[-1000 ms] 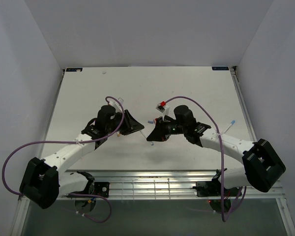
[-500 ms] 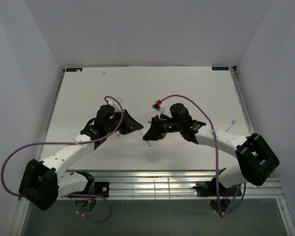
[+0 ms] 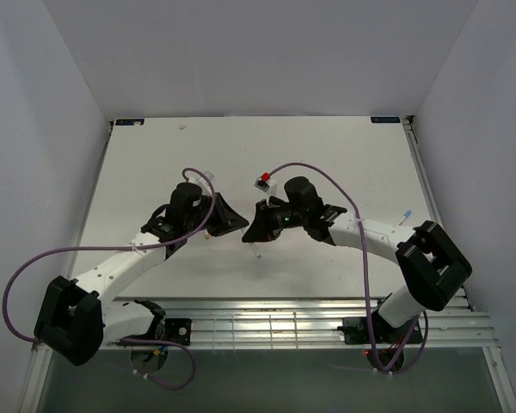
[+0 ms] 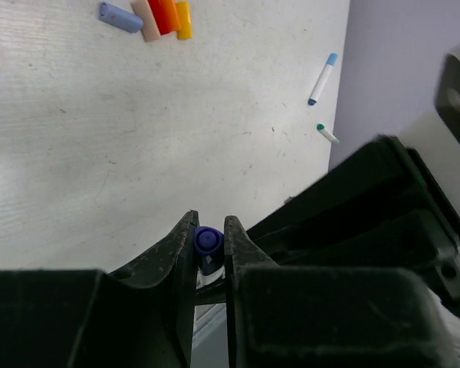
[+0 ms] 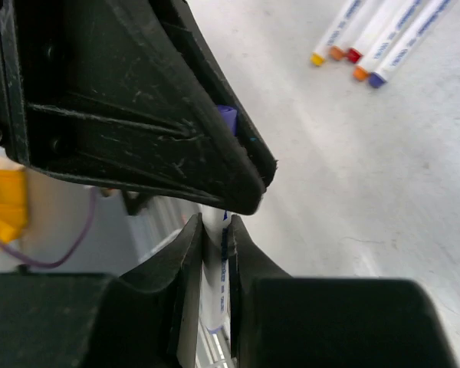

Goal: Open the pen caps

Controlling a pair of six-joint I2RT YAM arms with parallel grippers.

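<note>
When you look down from above, both arms reach in to the middle of the white counter (image 3: 155,155). The left hand (image 3: 242,226) and the right hand (image 3: 251,235) meet tip to tip, so close that they seem to touch. A thin white pen (image 3: 255,251) pokes out below the right hand, up off the counter. Well away, near the right edge, lies a pen with a light blue cap (image 3: 404,215). From the camera on the left wrist, the left hand (image 4: 208,247) is squeezed tight on a small purple cap (image 4: 208,240). The cap sits between the two black fingers (image 4: 180,245), up in the air above the counter. The big black shape just to the right is the right hand (image 4: 368,207). At the top of this view some loose caps (image 4: 165,13) lie side by side on the counter: one bluish purple, one pale pink, one red, one orange and one yellow. A short pen piece with a green tip (image 4: 326,134) lies near the pen with the light blue cap. From the camera on the right wrist, the right hand (image 5: 213,230) is clamped on the barrel of the white pen. The pen runs up to the tip of the left hand (image 5: 138,115), where the purple cap (image 5: 226,119) peeks out. I cannot tell if the cap has come off the pen. At the top right a row of white pens (image 5: 376,34) lies close together, with yellow, orange, red and purple ends.
</note>
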